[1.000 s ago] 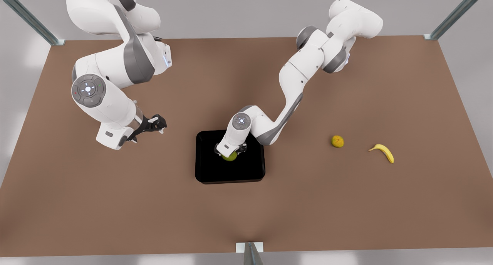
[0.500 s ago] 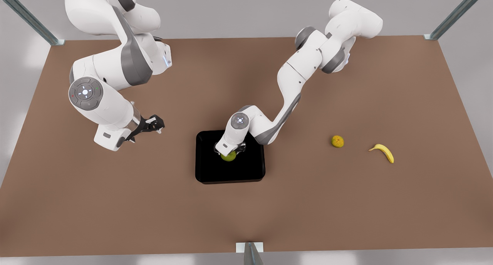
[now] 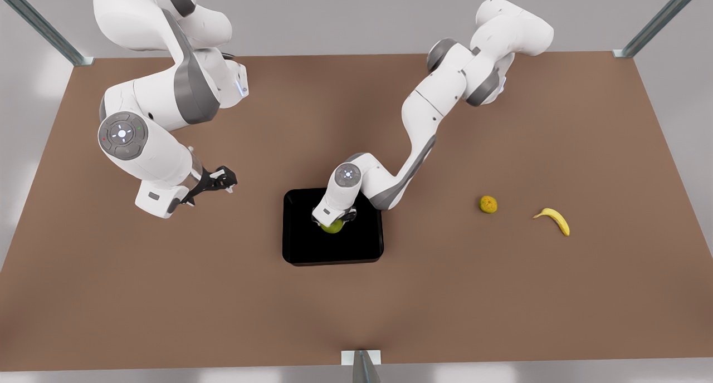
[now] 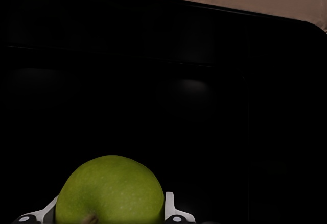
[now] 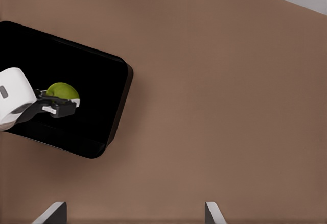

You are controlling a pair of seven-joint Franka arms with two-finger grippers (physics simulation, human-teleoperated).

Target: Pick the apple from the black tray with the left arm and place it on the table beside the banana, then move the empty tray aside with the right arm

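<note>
The green apple (image 3: 333,226) sits in the black tray (image 3: 301,244) at the table's middle. My left gripper (image 3: 334,219) comes down on it from the arm on the front view's right. In the left wrist view its white-tipped fingers (image 4: 171,211) press both sides of the apple (image 4: 110,188) over the tray floor (image 4: 153,81). The right wrist view shows that gripper (image 5: 59,104) around the apple (image 5: 62,90) in the tray (image 5: 97,76). My right gripper (image 3: 225,181) waits open above the table to the front view's left of the tray. The banana (image 3: 553,220) lies far to the front view's right.
A small bumpy orange fruit (image 3: 488,204) lies on the brown table (image 3: 445,294) between the tray and the banana. Grey metal posts stand at the table's corners and at the middle of its near edge.
The right arm has drifted slightly toward the front view's left. The left gripper stays at the apple in the tray, with almost no movement.
</note>
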